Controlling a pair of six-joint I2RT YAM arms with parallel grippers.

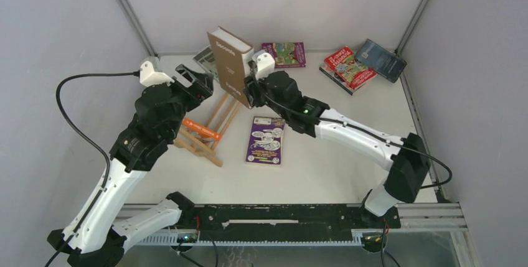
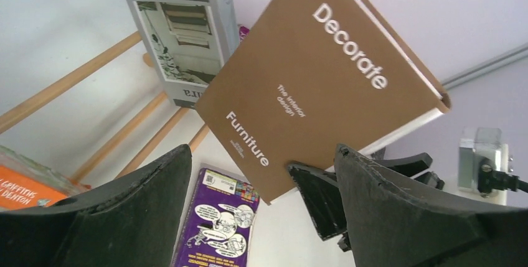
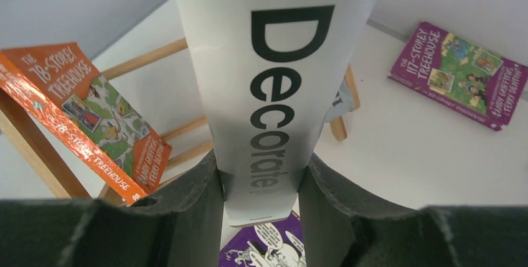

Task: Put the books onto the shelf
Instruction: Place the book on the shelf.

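Note:
My right gripper (image 1: 248, 88) is shut on the lower end of a thick brown book (image 1: 229, 66) titled "Decorate" and holds it upright over the far end of the wooden shelf (image 1: 219, 115). The right wrist view has its grey spine (image 3: 269, 80) clamped between both fingers. My left gripper (image 1: 188, 80) is open just left of the book; nothing is between its fingers (image 2: 143, 198). An orange book (image 1: 202, 130) lies on the shelf rails. A grey-white book (image 2: 183, 37) stands on the far end of the shelf. A purple book (image 1: 266, 140) lies flat on the table.
At the back lie a purple-and-green paperback (image 1: 285, 54), a red illustrated book (image 1: 348, 68) and a dark blue book (image 1: 381, 60). Grey walls close in the table on the left, right and far sides.

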